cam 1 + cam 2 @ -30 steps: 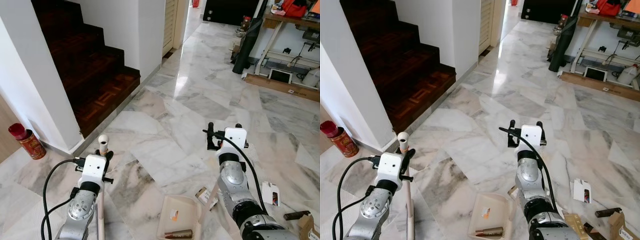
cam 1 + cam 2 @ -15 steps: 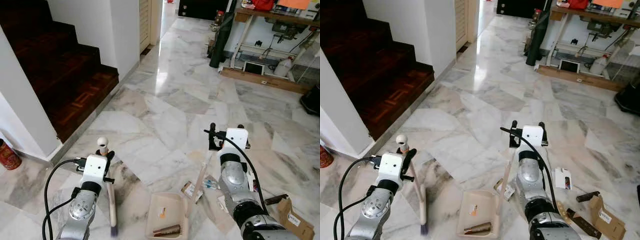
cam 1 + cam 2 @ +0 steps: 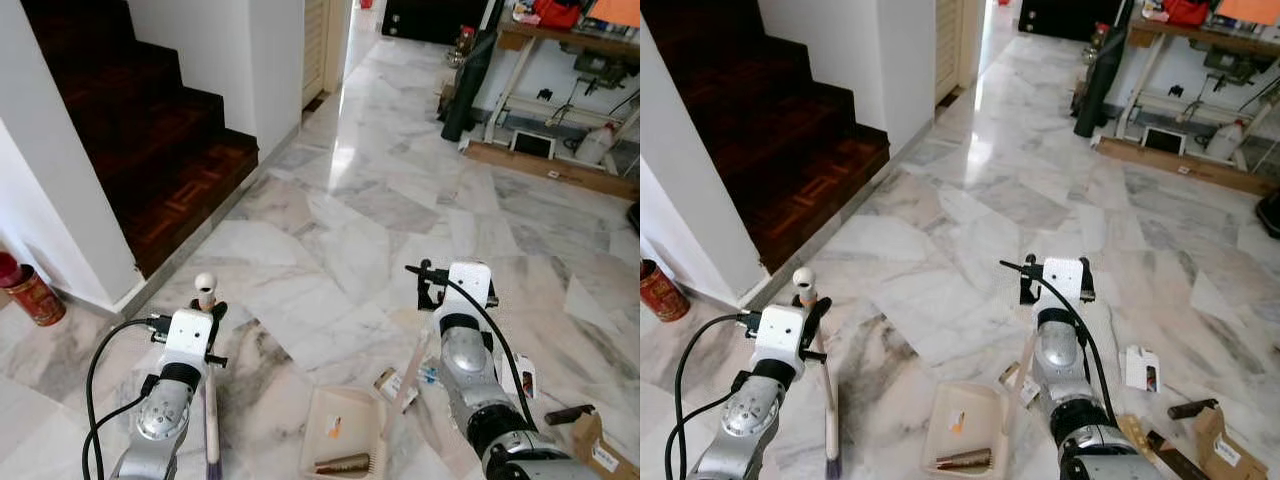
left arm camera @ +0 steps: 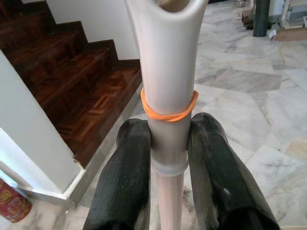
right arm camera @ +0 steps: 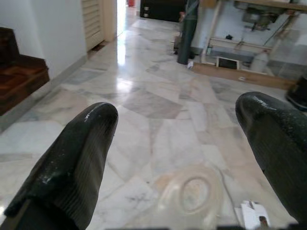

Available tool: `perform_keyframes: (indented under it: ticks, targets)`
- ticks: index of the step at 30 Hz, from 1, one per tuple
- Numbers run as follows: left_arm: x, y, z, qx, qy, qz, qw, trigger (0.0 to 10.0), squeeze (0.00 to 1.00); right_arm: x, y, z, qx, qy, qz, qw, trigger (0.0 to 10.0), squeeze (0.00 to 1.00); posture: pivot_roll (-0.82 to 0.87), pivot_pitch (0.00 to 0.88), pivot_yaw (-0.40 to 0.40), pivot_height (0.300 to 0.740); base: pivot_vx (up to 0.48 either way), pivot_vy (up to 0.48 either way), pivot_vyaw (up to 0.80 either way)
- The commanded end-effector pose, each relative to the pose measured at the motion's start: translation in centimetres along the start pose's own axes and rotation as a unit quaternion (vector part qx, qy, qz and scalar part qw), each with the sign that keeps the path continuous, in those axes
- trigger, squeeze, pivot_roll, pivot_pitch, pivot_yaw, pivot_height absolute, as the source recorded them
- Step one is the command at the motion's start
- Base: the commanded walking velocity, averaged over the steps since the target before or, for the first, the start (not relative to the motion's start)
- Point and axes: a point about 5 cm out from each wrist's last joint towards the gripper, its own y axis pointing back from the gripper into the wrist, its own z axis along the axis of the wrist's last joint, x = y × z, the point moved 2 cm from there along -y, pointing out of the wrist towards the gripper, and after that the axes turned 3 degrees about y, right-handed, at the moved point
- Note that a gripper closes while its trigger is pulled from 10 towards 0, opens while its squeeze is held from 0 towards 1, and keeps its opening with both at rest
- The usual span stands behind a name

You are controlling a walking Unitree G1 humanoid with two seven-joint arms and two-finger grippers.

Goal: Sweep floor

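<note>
Mid-sweep, the left gripper (image 4: 165, 158) clamps the broom handle (image 4: 165, 96) while the right gripper (image 5: 184, 158), jaws wide and empty, hovers above the dustpan (image 3: 345, 430), litter (image 3: 400, 385) waiting at two o'clock.

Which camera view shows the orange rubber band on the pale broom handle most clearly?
The left wrist view: the orange rubber band circles the pale broom handle just above the left gripper's black fingers. The eye views show the handle, with the band too small to tell.

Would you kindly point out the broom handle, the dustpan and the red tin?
broom handle (image 4: 166, 72), left wrist view, upper shaft.
dustpan (image 3: 336, 425), left eye view, tray floor.
red tin (image 3: 34, 297), left eye view, its side.
</note>
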Motion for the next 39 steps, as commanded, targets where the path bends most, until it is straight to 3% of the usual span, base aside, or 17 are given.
perform_keyframes:
  ticks: [1, 13, 24, 30, 39]
  targets:
    - [-0.1, -0.2, 0.6, -0.016, -0.005, -0.003, 1.0, 10.0, 0.0, 0.0, 0.0, -0.3, 0.011, -0.001, 0.0, 1.0, 10.0, 0.0, 0.07, 0.0, -0.067, 0.74, 0.0, 0.0, 0.0]
    - [0.0, -0.1, 0.5, -0.012, -0.005, -0.004, 1.0, 10.0, 0.0, -0.4, 0.2, -1.4, 0.049, 0.025, -0.023, 0.998, 10.0, 0.0, 0.07, 0.0, -0.066, 0.74, 0.0, 0.0, 0.0]
    - [0.0, -0.1, 0.4, -0.011, -0.005, -0.006, 1.0, 10.0, 0.0, -2.0, 0.1, -0.6, 0.019, 0.03, -0.081, 0.996, 10.0, 0.0, 0.07, 0.0, -0.065, 0.74, 0.0, 0.0, 0.0]
    - [-0.1, 0.0, 0.4, -0.011, -0.007, -0.008, 1.0, 10.0, 0.0, -3.1, 0.3, -1.7, 0.057, 0.023, -0.111, 0.992, 10.0, 0.0, 0.07, 0.0, -0.065, 0.74, 0.0, 0.0, 0.0]
    - [-0.3, -0.1, 0.4, -0.01, -0.011, -0.013, 1.0, 10.0, 0.0, -3.0, 0.8, -3.2, 0.105, 0.008, -0.114, 0.988, 10.0, 0.0, 0.08, 0.0, -0.068, 0.74, 0.0, 0.0, 0.0]
